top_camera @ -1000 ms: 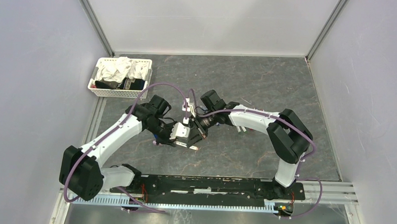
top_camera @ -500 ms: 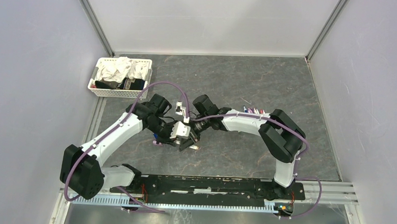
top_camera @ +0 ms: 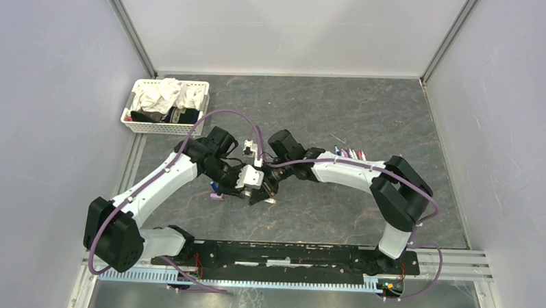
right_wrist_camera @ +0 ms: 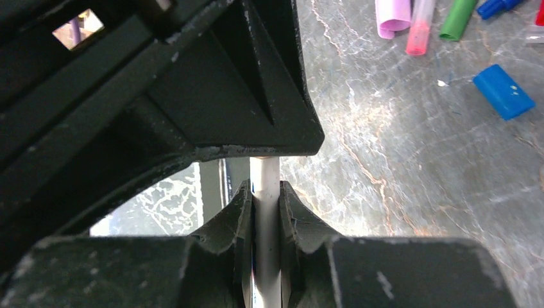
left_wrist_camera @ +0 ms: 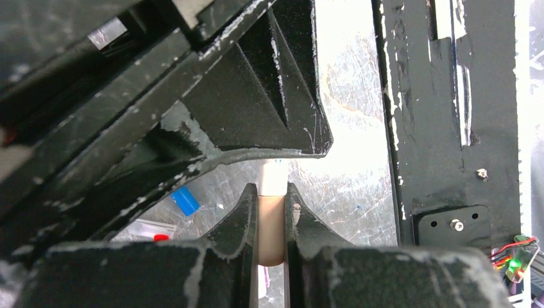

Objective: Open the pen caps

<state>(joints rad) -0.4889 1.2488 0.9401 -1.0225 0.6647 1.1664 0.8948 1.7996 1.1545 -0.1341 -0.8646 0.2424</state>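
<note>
Cap (left_wrist_camera: pixel 272 237), pale tan, sits pinched in my left gripper (left_wrist_camera: pixel 272 196); its white pen (right_wrist_camera: pixel 265 168) is clamped in my right gripper (right_wrist_camera: pixel 265 192) directly opposite. I should pull apart straight along the barrel, without bending. A blue cap (right_wrist_camera: pixel 503 91) lies loose beyond the right fingertips.

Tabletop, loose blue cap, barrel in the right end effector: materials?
Tabletop: stone-look slab or laminate, dark grey with pale veins, slight sheen; cannot tell which. Blue cap: opaque moulded plastic, smooth, satin. Pen barrel in the right end effector: white plastic likely, glossy, a highlight runs along it.
</note>
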